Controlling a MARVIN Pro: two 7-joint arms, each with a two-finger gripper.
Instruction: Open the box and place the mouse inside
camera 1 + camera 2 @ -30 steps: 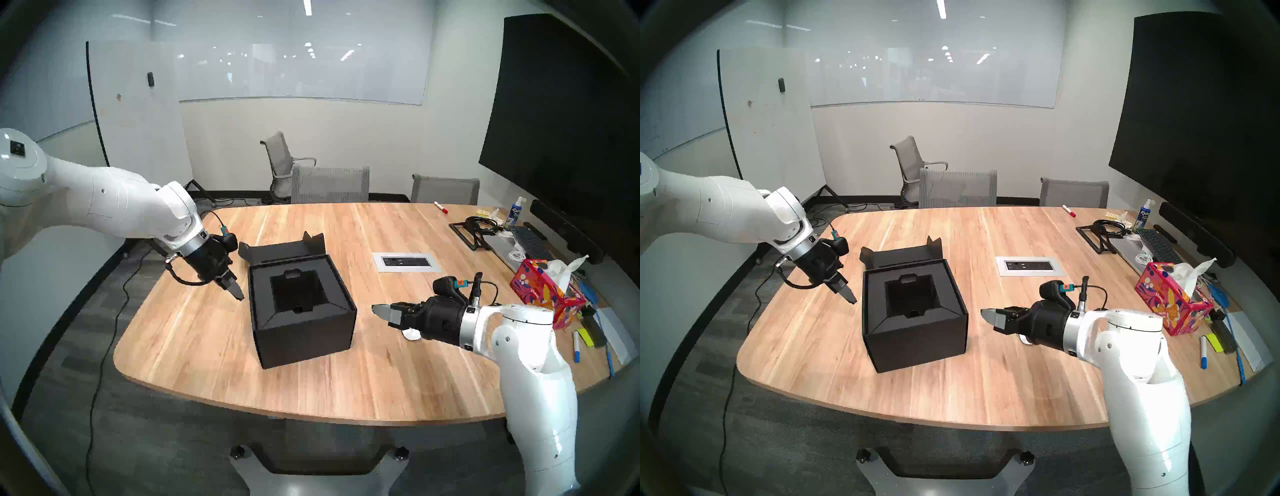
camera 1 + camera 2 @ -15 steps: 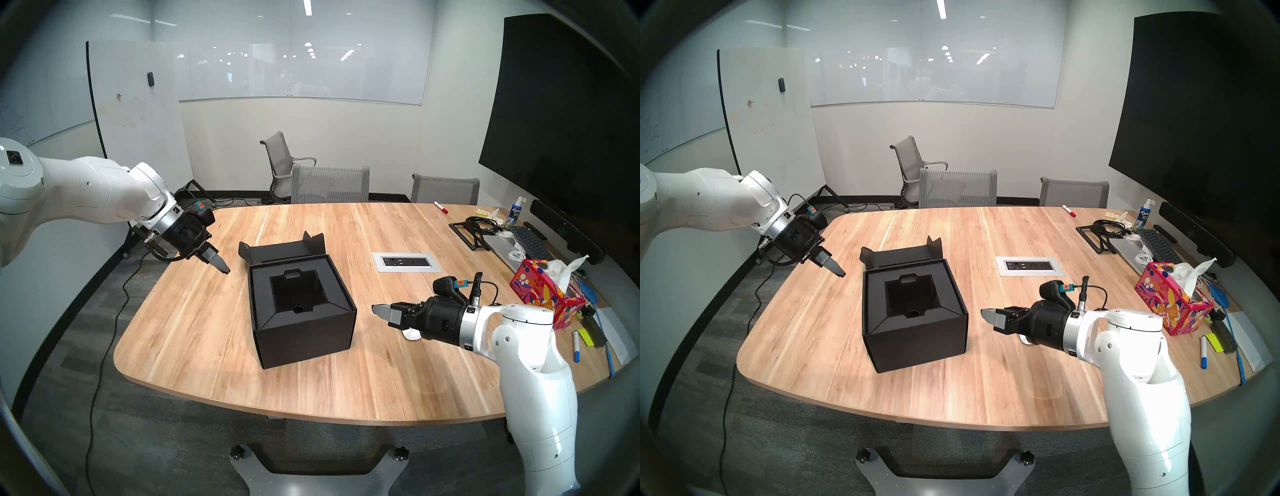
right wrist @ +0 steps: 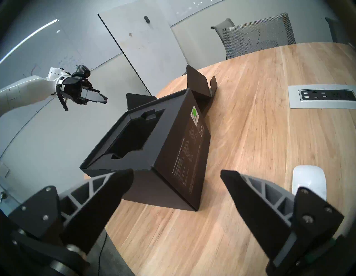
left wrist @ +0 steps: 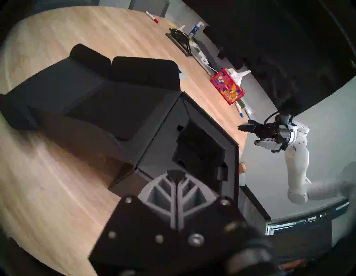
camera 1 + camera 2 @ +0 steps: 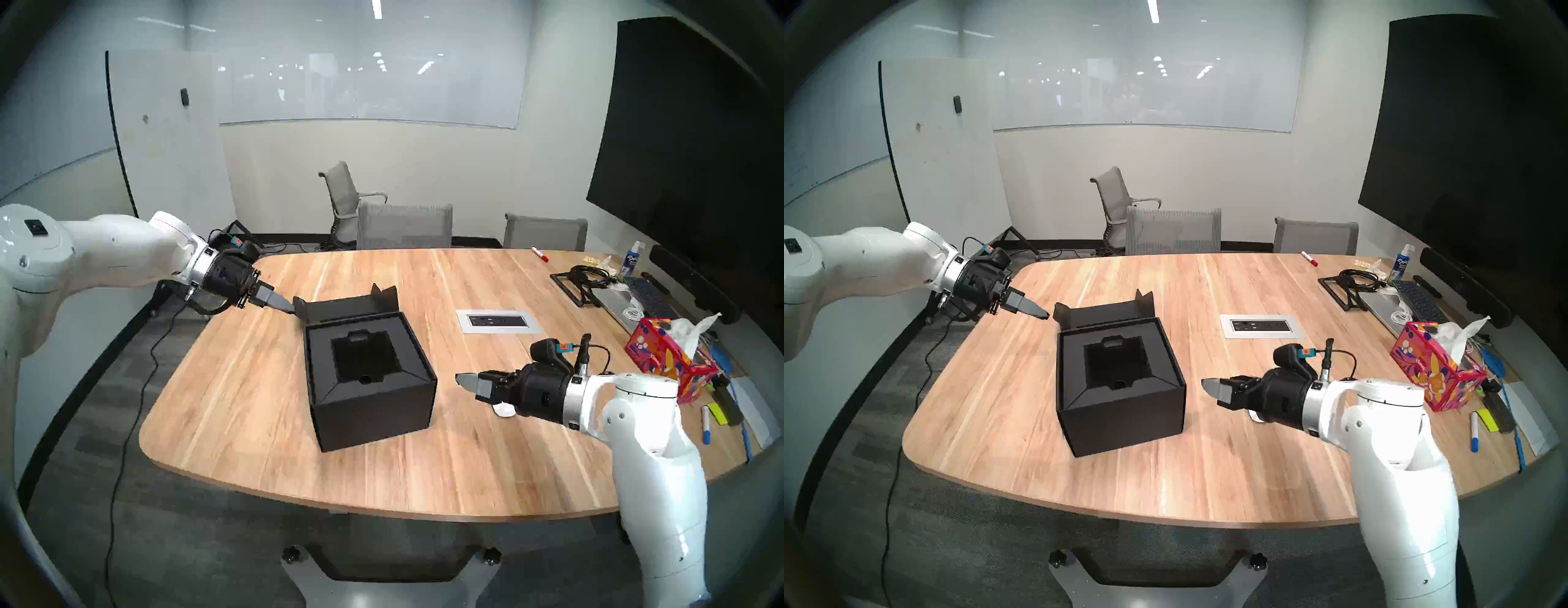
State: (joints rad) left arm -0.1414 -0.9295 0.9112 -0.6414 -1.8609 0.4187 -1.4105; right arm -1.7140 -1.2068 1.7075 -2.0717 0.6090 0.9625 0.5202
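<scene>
One tissue box, markers beside, table edge

A wooden table is seen beneath both sets of jaws. A grey power outlet panel is set into it, beyond the right jaws. A red floral tissue box is placed well behind the right jaws, toward the table's edge, with blue markers just beside it. A keyboard, a spray bottle and a red marker are found farther off. Grey mesh chairs are ranged past the far edge.
</scene>
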